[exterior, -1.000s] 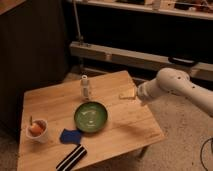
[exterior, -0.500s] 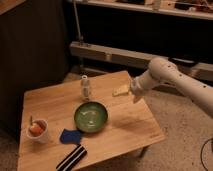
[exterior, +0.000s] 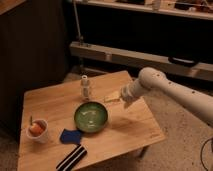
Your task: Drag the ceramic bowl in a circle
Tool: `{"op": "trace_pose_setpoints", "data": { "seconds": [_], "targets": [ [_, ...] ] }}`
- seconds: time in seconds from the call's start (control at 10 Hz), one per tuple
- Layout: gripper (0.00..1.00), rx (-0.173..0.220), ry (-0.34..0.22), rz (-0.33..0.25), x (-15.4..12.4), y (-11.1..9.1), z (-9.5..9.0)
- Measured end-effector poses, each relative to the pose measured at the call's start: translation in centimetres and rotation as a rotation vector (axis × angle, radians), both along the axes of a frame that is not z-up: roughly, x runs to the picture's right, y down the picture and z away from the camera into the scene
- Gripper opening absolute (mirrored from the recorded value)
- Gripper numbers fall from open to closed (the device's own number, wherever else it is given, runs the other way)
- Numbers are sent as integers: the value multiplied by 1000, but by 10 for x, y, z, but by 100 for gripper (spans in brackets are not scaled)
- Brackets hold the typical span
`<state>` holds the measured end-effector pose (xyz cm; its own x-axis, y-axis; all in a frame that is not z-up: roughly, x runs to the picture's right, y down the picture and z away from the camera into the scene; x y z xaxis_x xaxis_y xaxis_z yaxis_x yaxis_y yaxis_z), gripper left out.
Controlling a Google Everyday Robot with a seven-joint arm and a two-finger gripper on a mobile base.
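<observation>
Glossy, shallow, round green ceramic bowl (exterior: 91, 116) sits mid-way on the pale wooden table (exterior: 135, 127). White arm's gripper (exterior: 123, 99) is right of it, apart, beside a flat yellowish piece (exterior: 112, 97); its grip state cannot be told.

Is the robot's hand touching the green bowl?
No, the gripper hangs by the far right part of the table, clearly apart from the ceramic bowl.
</observation>
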<state>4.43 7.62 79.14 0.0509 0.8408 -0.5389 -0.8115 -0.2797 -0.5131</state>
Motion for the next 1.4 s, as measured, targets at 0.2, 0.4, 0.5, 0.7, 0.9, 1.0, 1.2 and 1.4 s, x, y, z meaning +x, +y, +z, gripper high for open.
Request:
{"op": "trace_pose_setpoints", "data": {
  "seconds": [0.2,0.4,0.5,0.7,0.9,1.0,1.2,1.4],
  "targets": [
    [52,-18,15,-9,-10,7,19],
    [38,-35,35,-6,-4,11,29],
    [38,-42,42,-16,-6,13,34],
    [38,-51,52,-38,-11,18,41],
    [38,-62,62,-57,-13,24,48],
    [38,-64,61,-64,-17,25,51],
    [51,-75,58,-74,-19,31,56],
    [58,-81,47,-80,-23,33,59]
  ]
}}
